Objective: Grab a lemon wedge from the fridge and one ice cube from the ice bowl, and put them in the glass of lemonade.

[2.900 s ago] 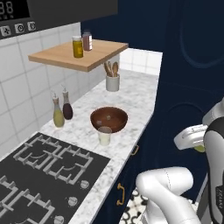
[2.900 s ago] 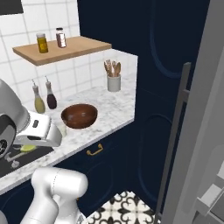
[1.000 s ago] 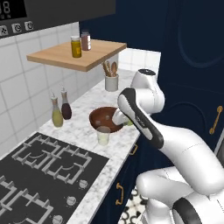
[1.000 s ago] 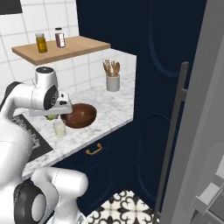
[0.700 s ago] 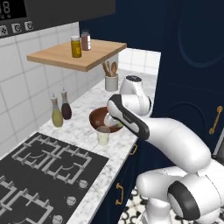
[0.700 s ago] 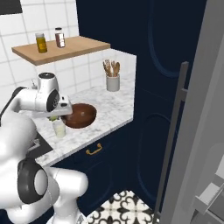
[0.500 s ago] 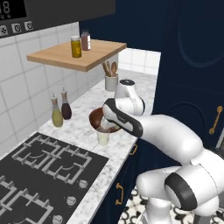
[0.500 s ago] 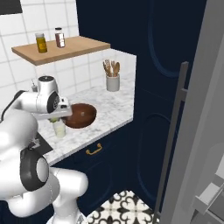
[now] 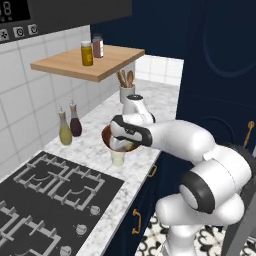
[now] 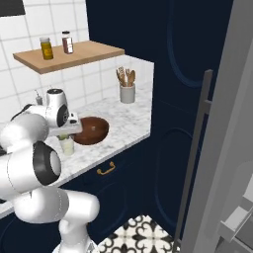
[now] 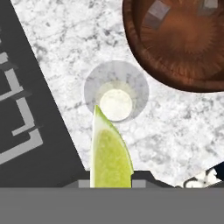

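Note:
My gripper [image 11: 111,179] is shut on the lemon wedge [image 11: 109,151], a pale yellow-green slice that points up from between the fingers. Directly beyond its tip, seen from above, stands the glass of lemonade [image 11: 116,98] on the marble counter. In the left base view the gripper [image 9: 125,146] hangs just above the glass [image 9: 118,158]. It partly hides the dark-brown ice bowl [image 9: 107,136] behind it. The ice bowl [image 11: 183,48] holds ice cubes [image 11: 157,15]. From the right base view, the glass [image 10: 66,145] sits left of the bowl [image 10: 92,129], and the fridge door [image 10: 232,148] stands at the far right.
The black stove [image 9: 50,200] borders the glass on the left. Two oil bottles [image 9: 65,131] stand by the tiled wall. A grey utensil cup [image 9: 126,91] sits farther back. A wooden shelf [image 9: 87,64] with jars hangs above. The counter's front edge lies close to the glass.
The arm has moved in over the counter with the wedge. Over the last second the hand closed in over the glass beside the bowl.

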